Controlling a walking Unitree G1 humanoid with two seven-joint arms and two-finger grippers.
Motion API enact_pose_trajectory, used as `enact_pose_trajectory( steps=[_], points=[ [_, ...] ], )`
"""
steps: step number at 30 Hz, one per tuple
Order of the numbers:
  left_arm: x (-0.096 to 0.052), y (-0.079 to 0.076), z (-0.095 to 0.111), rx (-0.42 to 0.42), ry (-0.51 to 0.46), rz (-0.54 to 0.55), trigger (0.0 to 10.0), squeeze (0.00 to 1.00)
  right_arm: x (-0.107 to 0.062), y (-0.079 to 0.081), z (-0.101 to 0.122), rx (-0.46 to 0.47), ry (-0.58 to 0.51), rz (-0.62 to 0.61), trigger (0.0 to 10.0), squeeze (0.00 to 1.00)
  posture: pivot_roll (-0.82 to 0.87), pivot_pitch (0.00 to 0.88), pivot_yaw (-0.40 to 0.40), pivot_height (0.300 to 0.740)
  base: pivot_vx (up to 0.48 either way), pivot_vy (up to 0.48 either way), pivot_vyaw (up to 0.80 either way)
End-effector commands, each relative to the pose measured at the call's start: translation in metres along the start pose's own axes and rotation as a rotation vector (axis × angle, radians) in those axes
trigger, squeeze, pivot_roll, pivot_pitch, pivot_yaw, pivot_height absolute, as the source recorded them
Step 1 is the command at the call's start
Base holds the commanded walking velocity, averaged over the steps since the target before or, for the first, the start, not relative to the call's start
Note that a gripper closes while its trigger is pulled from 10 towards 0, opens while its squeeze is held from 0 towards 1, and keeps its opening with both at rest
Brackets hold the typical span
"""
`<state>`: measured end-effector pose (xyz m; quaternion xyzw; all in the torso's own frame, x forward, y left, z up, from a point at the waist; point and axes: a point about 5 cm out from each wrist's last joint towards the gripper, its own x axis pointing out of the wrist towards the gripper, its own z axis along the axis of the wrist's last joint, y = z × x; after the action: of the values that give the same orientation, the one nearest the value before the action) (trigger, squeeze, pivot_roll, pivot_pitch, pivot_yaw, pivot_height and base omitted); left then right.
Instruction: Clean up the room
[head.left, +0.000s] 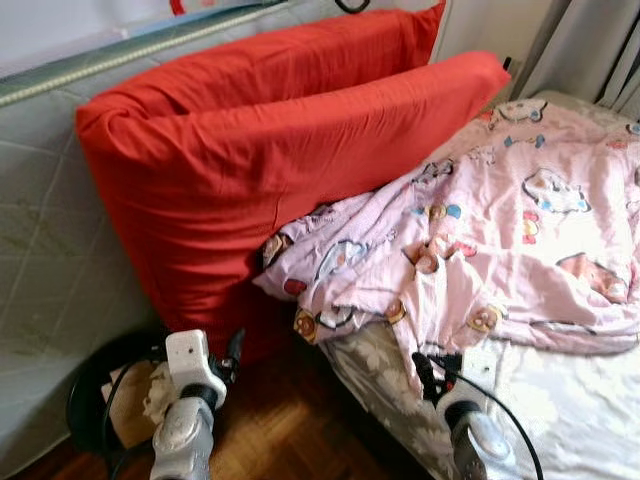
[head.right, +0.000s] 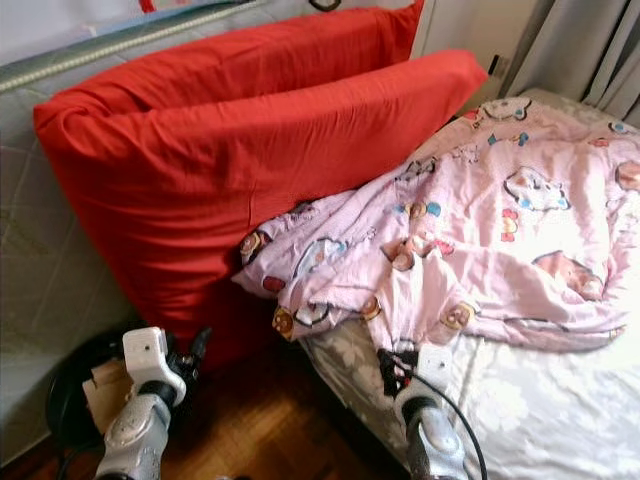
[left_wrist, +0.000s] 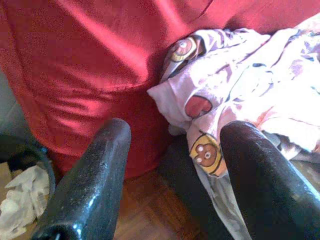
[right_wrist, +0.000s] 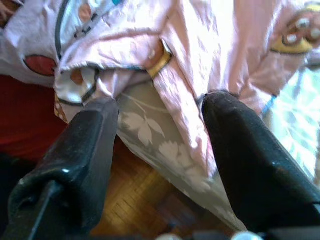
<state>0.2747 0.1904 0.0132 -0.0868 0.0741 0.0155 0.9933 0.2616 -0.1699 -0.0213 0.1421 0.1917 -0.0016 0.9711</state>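
A crumpled pink cartoon-print blanket lies across the bed, its edge hanging over the near side. A big red folded mattress leans upright against a grey mattress, and the blanket's corner rests on it. My right gripper is open at the bed's edge, and a hanging fold of the blanket falls between its fingers. My left gripper is open low over the floor, facing the red mattress and the blanket's corner. It holds nothing.
A black bin with crumpled paper stands by my left arm. The bed has a white floral sheet. Wooden floor runs between red mattress and bed. Grey curtains hang at the back right.
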Motion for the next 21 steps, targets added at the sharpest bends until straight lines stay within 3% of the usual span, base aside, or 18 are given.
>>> enact_pose_trajectory(
  steps=[1, 8, 21],
  points=[
    [-0.002, 0.001, -0.002, -0.014, 0.008, 0.007, 10.0, 0.00, -0.001, 0.001, 0.000, 0.006, -0.011, -0.001, 10.0, 0.00, 0.01, 0.134, -0.020, 0.740, 0.326, 0.000, 0.00],
    [0.001, 0.001, 0.004, -0.018, -0.012, -0.002, 10.0, 0.00, 0.000, 0.003, 0.000, 0.004, -0.015, 0.001, 10.0, 0.00, 0.02, 0.148, -0.023, 0.740, 0.338, 0.000, 0.00],
    [0.003, -0.005, 0.019, -0.017, -0.076, -0.045, 10.0, 0.00, -0.002, 0.001, 0.003, 0.001, -0.056, -0.031, 10.0, 0.00, 0.02, 0.170, -0.026, 0.740, 0.000, 0.000, 0.00]
  ],
)
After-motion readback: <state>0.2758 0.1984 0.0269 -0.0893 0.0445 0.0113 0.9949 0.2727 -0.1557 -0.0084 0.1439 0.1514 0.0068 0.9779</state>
